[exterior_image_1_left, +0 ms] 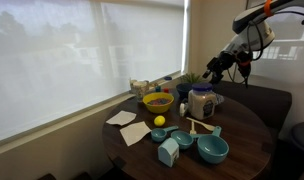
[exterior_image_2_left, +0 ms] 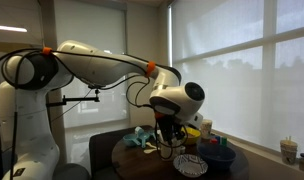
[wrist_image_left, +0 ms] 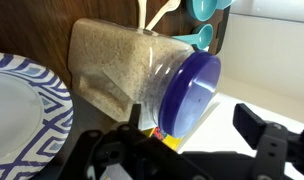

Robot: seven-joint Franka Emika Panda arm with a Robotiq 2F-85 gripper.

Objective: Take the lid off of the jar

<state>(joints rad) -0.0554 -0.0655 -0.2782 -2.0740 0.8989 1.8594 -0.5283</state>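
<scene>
The jar (wrist_image_left: 112, 68) is clear and holds whitish-tan contents. It stands on the round dark table (exterior_image_1_left: 242, 125). The blue-grey lid (wrist_image_left: 190, 88) sits on the jar's top. In an exterior view the jar (exterior_image_1_left: 200, 103) carries the lid (exterior_image_1_left: 201, 90) near the table's middle. My gripper (wrist_image_left: 189, 113) is open and empty, hanging above the lid, with one finger on each side of it and apart from it. In an exterior view the gripper (exterior_image_1_left: 221, 68) is above and a little to the side of the jar. In an exterior view the gripper (exterior_image_2_left: 168, 138) hangs low over the table.
A blue-patterned white plate (wrist_image_left: 32, 100) lies next to the jar. A yellow bowl (exterior_image_1_left: 157, 101), a lemon (exterior_image_1_left: 159, 121), teal bowls (exterior_image_1_left: 212, 150), a small teal box (exterior_image_1_left: 168, 152), napkins (exterior_image_1_left: 120, 118) and wooden utensils (exterior_image_1_left: 200, 126) lie around it. Window blinds are behind.
</scene>
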